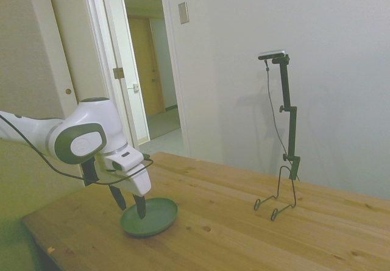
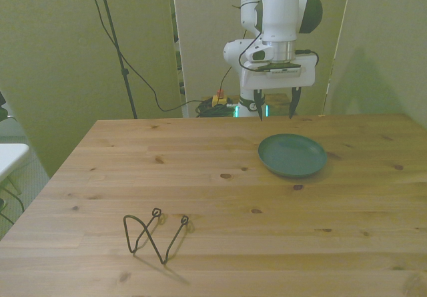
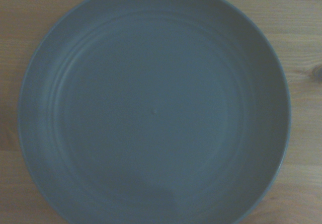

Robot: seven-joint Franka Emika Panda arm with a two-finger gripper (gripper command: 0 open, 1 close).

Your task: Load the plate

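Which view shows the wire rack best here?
The front view: the wire rack stands in the foreground, both loops clear against the table. The side view shows it smaller, below the rig. The wrist view shows only the plate.

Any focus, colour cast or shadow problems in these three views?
Side view: fairly neutral colour, fairly sharp. Front view: greenish cast, the wire rack throws a faint shadow. Wrist view: dim and soft, the plate fills the frame, a darker shadow patch on its surface.

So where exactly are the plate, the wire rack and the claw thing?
Plate point(image 2: 292, 155), front view: centre of its dish.
Rack point(image 2: 155, 235), front view: its bent wire loops.
Gripper point(image 2: 274, 105), front view: midway between its open fingertips.
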